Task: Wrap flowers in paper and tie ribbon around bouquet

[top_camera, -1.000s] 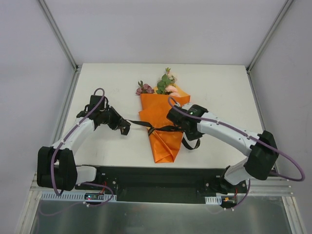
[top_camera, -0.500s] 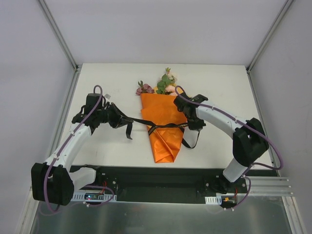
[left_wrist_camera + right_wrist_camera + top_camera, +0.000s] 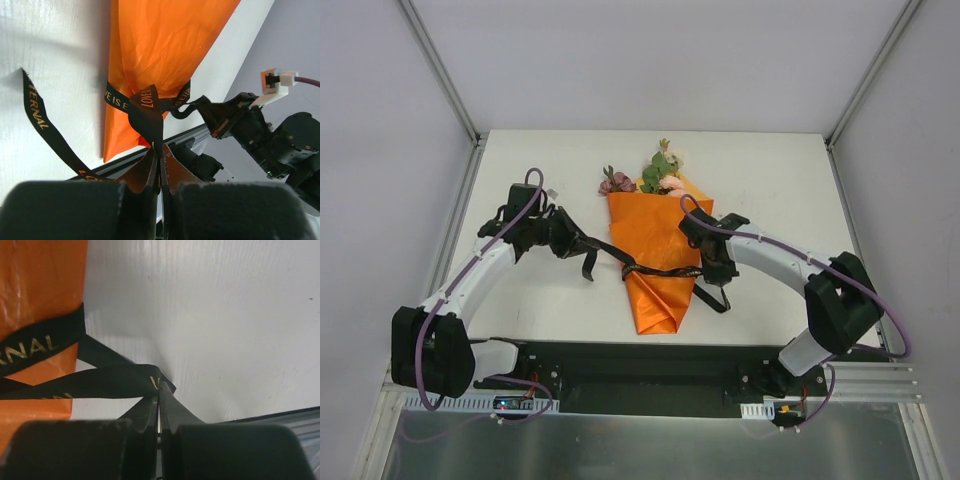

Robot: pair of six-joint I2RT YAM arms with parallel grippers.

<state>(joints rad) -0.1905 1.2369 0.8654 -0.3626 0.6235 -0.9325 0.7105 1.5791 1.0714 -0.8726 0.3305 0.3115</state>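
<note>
Top view: the bouquet [image 3: 655,245] lies on the tabletop [image 3: 770,180] between the two hands, with the flowers [image 3: 658,172] at its far end. The ribbon [image 3: 665,272] runs from the left hand [image 3: 586,250] to a knot at the cone's near-left edge. From there it crosses the cone to the right hand [image 3: 714,268], just off the right edge. A second ago that hand sat higher; it has come down. The left hand has shifted little.

Left wrist view: the fingers are pressed together, pinching one ribbon end. The knot sits straight ahead against the orange paper [image 3: 160,45], and a loose tail trails off to the hand's left.

Right wrist view: the fingers are pressed together on the ribbon, which leads ahead and left onto the paper.
</note>
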